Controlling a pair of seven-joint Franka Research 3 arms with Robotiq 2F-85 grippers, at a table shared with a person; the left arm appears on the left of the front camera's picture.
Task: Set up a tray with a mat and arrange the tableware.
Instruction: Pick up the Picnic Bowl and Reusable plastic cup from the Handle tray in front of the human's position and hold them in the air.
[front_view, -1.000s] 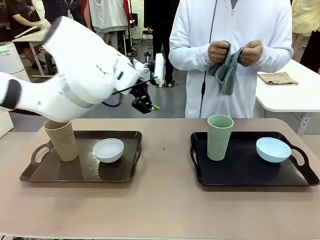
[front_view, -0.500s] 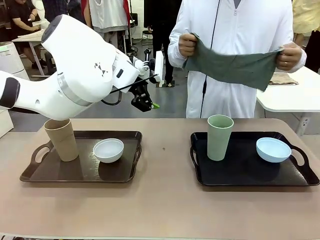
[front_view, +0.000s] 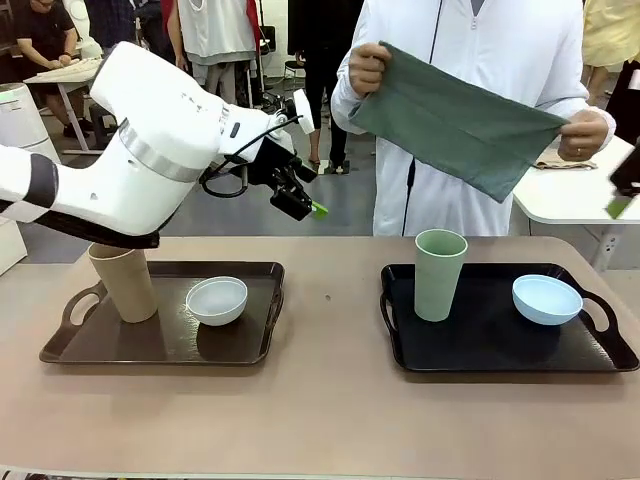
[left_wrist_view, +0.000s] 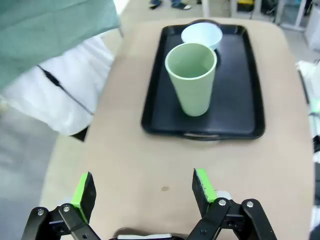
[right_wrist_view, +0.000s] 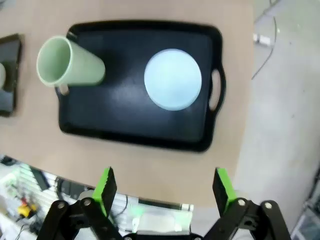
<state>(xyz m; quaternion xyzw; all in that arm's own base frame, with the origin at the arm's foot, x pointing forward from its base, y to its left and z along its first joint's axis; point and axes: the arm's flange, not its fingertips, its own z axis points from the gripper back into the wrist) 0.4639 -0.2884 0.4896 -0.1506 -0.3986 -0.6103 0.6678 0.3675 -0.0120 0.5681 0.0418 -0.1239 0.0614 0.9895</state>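
A person across the table holds a dark green mat (front_view: 460, 118) spread out in both hands, above the black tray (front_view: 500, 350). On that tray stand the pale green tumbler (front_view: 440, 275) and the light blue bowl (front_view: 547, 298). The brown tray (front_view: 150, 345) carries the tan tumbler (front_view: 122, 282) and the white bowl (front_view: 216, 300). My left gripper (front_view: 303, 200) hangs open in the air between the trays, with the green tumbler (left_wrist_view: 191, 77) ahead of its open fingers (left_wrist_view: 82, 192). My right gripper (right_wrist_view: 165, 187) is open high up near the black tray (right_wrist_view: 125, 120) and light blue bowl (right_wrist_view: 173, 79).
Bare tan tabletop (front_view: 330, 400) lies between and in front of the two trays. A white side table (front_view: 580, 190) with a folded tan cloth (front_view: 555, 156) stands at the right behind the person. Other people and tables stand farther back.
The person has unfolded the bunched mat and spread it wide. My left gripper has swung slightly to the right. My right gripper has come into view at the right edge.
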